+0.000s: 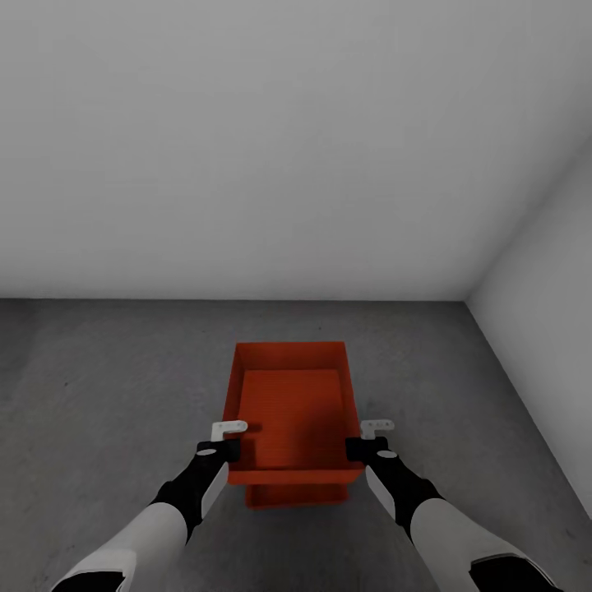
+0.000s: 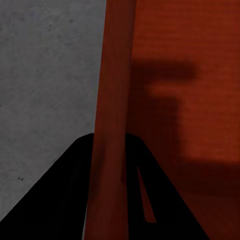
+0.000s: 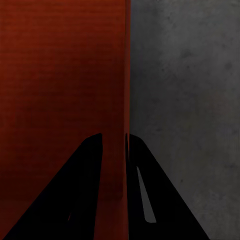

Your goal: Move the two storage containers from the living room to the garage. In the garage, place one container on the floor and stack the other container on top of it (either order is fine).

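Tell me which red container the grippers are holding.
The upper container, clamped by its side walls between both grippers; the lower container peeks out beneath its near edge.

Head cam sits high, looks fwd and down over both arms at the floor (image 1: 99, 386) and a wall corner (image 1: 467, 300) well beyond the grippers. Left wrist cam looks along the left gripper (image 2: 111, 150), very close, fingers straddling a wall of the container (image 2: 115, 75); floor lies just outside that gripper. Right wrist cam looks the same way along the right gripper (image 3: 114, 145). All three views share the container and the floor beside it.
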Controlling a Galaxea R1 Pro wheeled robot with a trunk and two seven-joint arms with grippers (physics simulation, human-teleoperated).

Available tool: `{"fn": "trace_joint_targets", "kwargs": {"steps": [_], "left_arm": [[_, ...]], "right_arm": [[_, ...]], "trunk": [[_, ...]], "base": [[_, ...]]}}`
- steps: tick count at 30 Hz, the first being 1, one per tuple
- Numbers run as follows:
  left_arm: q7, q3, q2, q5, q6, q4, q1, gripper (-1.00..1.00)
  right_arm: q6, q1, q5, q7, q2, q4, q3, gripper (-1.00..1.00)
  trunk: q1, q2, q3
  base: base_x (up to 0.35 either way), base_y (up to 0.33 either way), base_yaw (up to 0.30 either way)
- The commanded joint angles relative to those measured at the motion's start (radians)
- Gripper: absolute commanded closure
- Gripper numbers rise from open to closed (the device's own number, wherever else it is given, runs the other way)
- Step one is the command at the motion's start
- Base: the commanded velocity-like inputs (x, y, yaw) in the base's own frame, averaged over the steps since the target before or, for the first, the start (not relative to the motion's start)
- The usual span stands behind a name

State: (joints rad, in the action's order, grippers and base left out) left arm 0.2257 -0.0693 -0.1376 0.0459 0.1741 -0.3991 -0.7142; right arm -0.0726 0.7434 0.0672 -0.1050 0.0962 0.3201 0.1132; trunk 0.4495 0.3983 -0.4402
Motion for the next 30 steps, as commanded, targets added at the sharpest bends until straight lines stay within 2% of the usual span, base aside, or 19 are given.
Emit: {"fn": "trace_joint_targets", "kwargs": {"steps": [1, 22, 30], "left_arm": [[0.053, -0.063, -0.001, -0.011, 0.008, -0.047, -0.001, 1.0], [0.053, -0.062, -0.001, -0.011, 0.008, -0.049, -0.001, 1.0], [0.052, -0.061, -0.002, -0.011, 0.007, -0.051, -0.001, 1.0]], "right_arm": [[-0.006, 0.0, 0.022, 0.001, -0.001, 0.0, 0.0, 1.0], [-0.006, -0.001, 0.022, 0.001, 0.0, 0.0, 0.0, 1.0], [-0.006, -0.001, 0.022, 0.001, 0.003, 0.0, 0.0, 1.0]], "trunk": [[0.0, 0.002, -0.001], [0.0, 0.002, -0.001], [0.0, 0.002, 0.009]], "base": [[0.0, 0.0, 0.0], [0.0, 0.0, 0.0], [0.0, 0.0, 0.0]]}}
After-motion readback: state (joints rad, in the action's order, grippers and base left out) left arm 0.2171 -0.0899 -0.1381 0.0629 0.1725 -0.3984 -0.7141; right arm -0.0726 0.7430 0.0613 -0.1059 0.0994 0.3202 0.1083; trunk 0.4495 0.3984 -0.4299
